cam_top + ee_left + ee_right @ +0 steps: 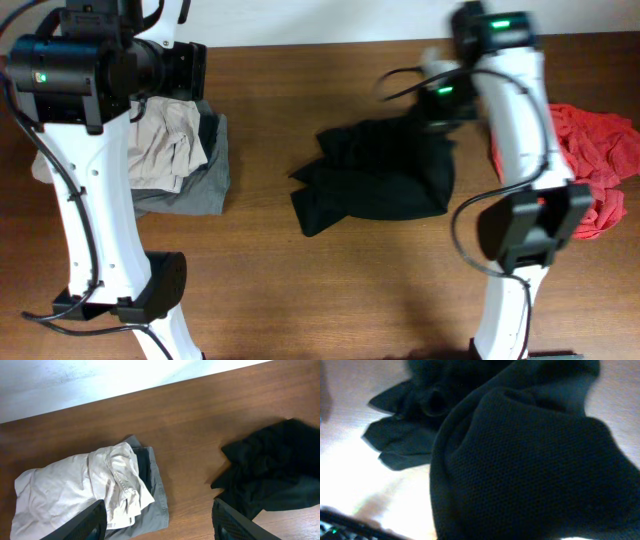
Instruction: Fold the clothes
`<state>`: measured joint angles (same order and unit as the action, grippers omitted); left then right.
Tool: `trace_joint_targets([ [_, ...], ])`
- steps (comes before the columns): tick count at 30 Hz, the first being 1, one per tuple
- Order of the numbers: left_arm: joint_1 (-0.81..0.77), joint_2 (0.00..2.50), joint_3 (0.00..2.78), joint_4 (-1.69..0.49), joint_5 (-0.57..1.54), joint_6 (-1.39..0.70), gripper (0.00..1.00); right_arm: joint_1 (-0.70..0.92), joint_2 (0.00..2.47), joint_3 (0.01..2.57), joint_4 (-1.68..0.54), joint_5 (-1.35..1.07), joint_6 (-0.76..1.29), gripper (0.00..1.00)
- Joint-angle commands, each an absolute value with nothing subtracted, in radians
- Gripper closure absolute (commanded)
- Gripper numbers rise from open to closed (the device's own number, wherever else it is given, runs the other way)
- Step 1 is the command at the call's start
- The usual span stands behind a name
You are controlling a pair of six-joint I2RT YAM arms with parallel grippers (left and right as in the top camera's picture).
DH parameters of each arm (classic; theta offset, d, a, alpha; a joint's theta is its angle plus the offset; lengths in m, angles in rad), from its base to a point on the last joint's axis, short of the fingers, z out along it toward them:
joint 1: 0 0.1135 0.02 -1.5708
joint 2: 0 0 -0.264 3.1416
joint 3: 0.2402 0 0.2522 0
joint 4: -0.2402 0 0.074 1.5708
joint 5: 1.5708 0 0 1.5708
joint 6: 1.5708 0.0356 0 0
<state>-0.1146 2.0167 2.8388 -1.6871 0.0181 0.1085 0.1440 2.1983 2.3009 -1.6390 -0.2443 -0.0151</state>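
A black garment (375, 185) lies crumpled at the table's middle. Its upper right corner rises to my right gripper (440, 100), which looks blurred in the overhead view. In the right wrist view the black fabric (530, 470) fills much of the frame and hides the fingers, bunched right at the jaws. My left gripper (157, 527) is partly open and empty, hovering over the stack at the left (185, 75). There a beige garment (160, 145) (65, 490) lies folded on a grey one (200, 185) (155, 505). The black garment also shows in the left wrist view (270, 475).
A red garment (600, 165) lies heaped at the right edge, behind the right arm. Bare wooden table (265, 110) lies between the stack and the black garment. A white wall runs along the table's far edge.
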Motion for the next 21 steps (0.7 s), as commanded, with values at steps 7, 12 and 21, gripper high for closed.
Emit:
trace_joint_targets([
  [7, -0.109, 1.966, 2.849, -1.684, -0.015, 0.099, 0.33, 0.466, 2.232, 2.116, -1.435, -0.242, 0.128, 0.74],
  [12, -0.109, 1.967, 2.849, -1.684, -0.015, 0.099, 0.33, 0.566, 2.229, 2.049, -1.394, -0.223, 0.111, 0.57],
  [21, -0.109, 1.967, 2.849, -1.677, -0.015, 0.099, 0.33, 0.535, 2.106, 2.109, -1.398, -0.223, 0.098, 0.32],
])
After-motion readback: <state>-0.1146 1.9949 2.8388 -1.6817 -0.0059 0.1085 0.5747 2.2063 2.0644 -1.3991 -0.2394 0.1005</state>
